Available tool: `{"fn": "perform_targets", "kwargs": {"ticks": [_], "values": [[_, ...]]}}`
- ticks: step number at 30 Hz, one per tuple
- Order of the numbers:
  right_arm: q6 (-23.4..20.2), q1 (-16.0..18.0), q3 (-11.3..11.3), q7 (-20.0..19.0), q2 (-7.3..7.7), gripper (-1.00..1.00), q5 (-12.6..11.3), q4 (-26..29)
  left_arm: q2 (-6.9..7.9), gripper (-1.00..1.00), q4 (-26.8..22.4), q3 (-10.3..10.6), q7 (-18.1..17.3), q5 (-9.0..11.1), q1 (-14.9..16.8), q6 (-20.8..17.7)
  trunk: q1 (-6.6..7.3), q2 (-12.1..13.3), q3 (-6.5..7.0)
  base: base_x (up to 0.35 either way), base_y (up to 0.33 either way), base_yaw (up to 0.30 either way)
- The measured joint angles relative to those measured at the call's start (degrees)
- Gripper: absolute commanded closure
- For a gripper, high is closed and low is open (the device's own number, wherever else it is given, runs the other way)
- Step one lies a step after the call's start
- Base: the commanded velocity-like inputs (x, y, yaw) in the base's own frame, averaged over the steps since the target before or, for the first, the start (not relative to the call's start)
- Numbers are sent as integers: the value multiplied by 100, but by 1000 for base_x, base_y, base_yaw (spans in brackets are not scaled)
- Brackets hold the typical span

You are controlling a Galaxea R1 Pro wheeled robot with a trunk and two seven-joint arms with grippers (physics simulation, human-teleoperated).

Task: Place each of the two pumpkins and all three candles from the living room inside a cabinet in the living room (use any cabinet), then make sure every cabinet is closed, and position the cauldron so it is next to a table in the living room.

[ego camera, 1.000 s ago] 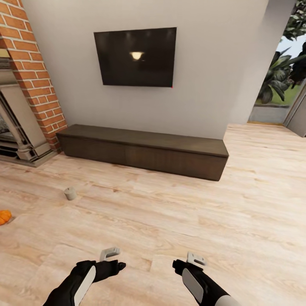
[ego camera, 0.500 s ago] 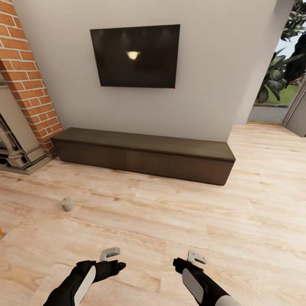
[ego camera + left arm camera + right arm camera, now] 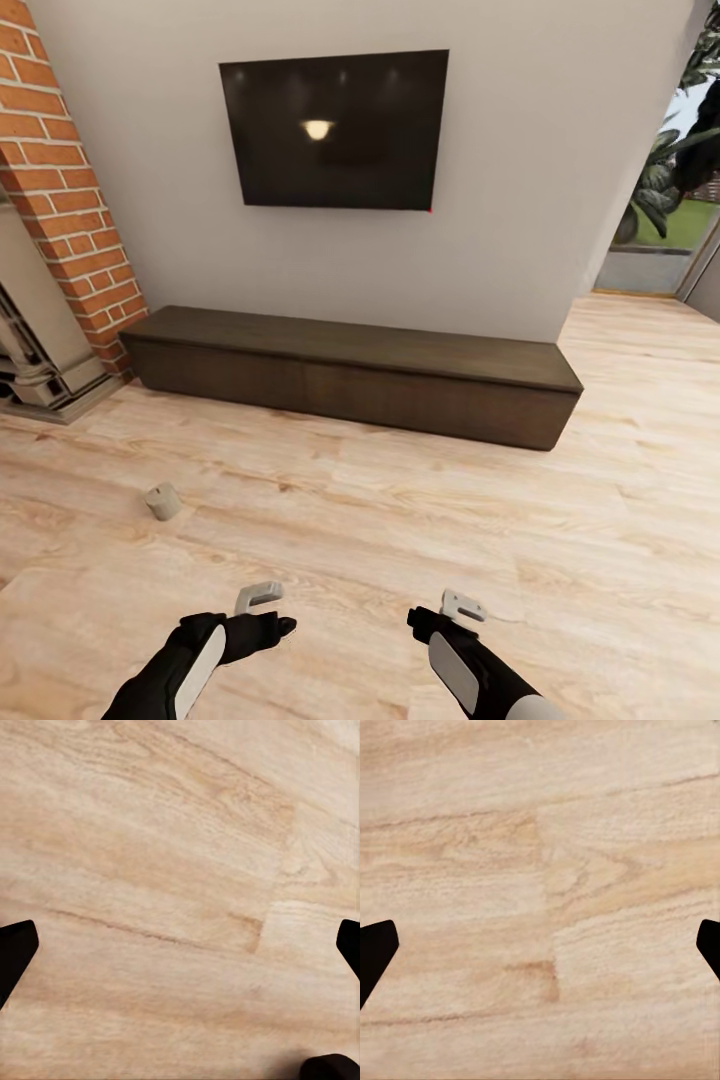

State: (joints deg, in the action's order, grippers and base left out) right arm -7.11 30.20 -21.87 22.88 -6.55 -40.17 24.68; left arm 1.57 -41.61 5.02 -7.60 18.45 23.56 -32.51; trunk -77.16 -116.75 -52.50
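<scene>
Both arms hang low over bare plank floor (image 3: 420, 520): left pincer (image 3: 180, 945) spread wide, holding nothing, right pincer (image 3: 540, 945) just the same. Off to the left, one candle (image 3: 162, 501) sits alone on the boards. Beyond, wide open floor runs to the cabinet (image 3: 350, 375), fronts shut, flush against the wall under the TV (image 3: 335, 130).

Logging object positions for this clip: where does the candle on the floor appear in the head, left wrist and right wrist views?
Head view: the candle lies on the wood floor at lower left, in front of the closed cabinet and ahead of the left gripper.
Left wrist view: not in it.
Right wrist view: not in it.
Shared landmark: the wood floor's pale planks.
</scene>
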Motion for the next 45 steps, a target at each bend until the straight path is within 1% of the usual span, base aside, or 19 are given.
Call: {"fn": "perform_targets", "kwargs": {"ticks": [8,10,14,25,35,45], "values": [[72,0,1,1,0,-100,8,-32,-4,-100,1,7,-1,-7,-1,3,0,0,0,262,87,0],[190,0,-7,1,0,-100,13,-121,-9,-100,2,10,-1,-13,-2,4,0,0,0,297,-67,0],[290,0,-20,2,-8,-100,18,-280,-12,-100,1,11,-2,-23,-2,5,1,0,0,301,-112,0],[331,0,0,2,1,-100,-45,-315,-11,-100,3,12,-2,-27,-1,46,1,0,0,304,-145,-4],[334,0,13,2,1,-100,-51,-308,-5,-100,3,11,-2,-23,1,83,1,0,7,310,-44,-199],[331,0,20,9,8,-100,-51,-306,-4,-100,2,11,-2,-20,-2,83,1,0,38,307,-1,-45]]}}
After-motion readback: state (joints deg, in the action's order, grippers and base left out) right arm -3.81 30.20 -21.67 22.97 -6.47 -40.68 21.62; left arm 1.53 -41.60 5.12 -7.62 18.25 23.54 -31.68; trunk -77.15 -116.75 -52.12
